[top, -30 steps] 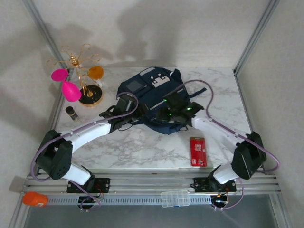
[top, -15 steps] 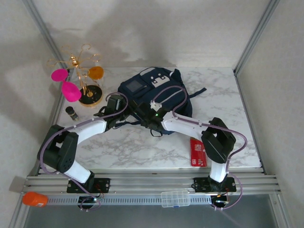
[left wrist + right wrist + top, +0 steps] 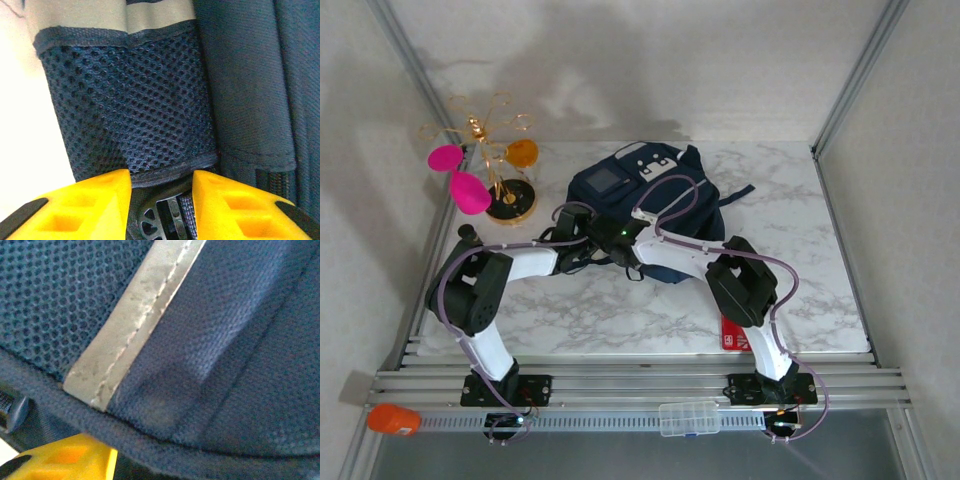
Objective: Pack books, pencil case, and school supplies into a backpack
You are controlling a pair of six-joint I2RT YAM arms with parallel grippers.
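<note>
The step in hand appears to be gripping the backpack (image 3: 620, 205), which lies mid-table, to open it (judged from both arms crowding its near-left edge). The left gripper (image 3: 162, 176) has its fingers apart, astride the mesh pocket (image 3: 130, 100) hem, and closing squarely on that hem likely comes next. The right gripper (image 3: 616, 242) presses against the fabric; whether it pinches cannot be told.

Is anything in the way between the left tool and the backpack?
Nothing visible is: the left tool sits right at the backpack's mesh pocket, its fingers apart with a strap buckle in the gap between them.
</note>
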